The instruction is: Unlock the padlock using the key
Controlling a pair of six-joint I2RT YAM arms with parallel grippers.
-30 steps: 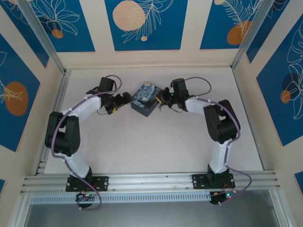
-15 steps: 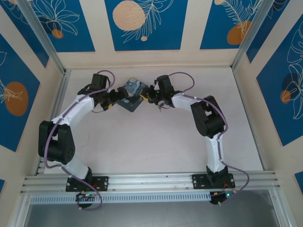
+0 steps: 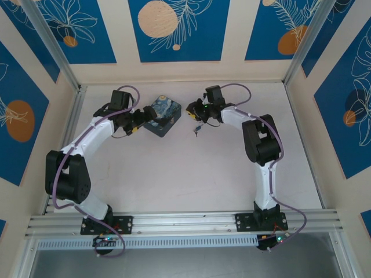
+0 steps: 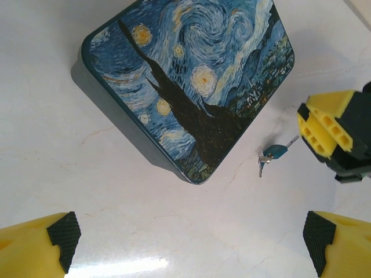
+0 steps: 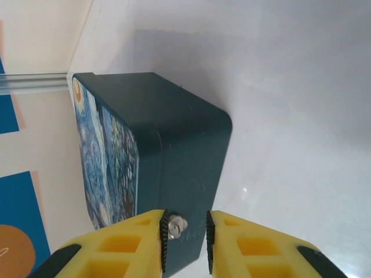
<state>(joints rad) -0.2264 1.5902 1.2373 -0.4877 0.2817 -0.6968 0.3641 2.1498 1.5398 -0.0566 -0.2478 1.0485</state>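
Note:
The tiny padlock (image 4: 277, 152), blue-bodied with a silvery shackle, lies on the table right of the tin's near corner; it is a small speck (image 3: 197, 131) in the top view. The key (image 4: 262, 165) hangs from it, small and grey. My left gripper (image 4: 188, 249) hovers wide open above the table, nothing between its fingers. My right gripper (image 5: 185, 240) points at the tin's side with its jaws a narrow gap apart. A small silvery bit (image 5: 177, 226) shows by its left pad, and I cannot tell what it is.
The blue-and-yellow Starry Night tin (image 3: 163, 116) sits between the two grippers, lid shut, its dark teal side (image 5: 185, 145) facing the right wrist. The right gripper's yellow fingers (image 4: 324, 132) hang just beyond the padlock. Patterned walls enclose the table on three sides.
The tin slid left a second ago and has stayed put since. The right gripper has drawn back to the right, away from the tin. The left arm has risen.

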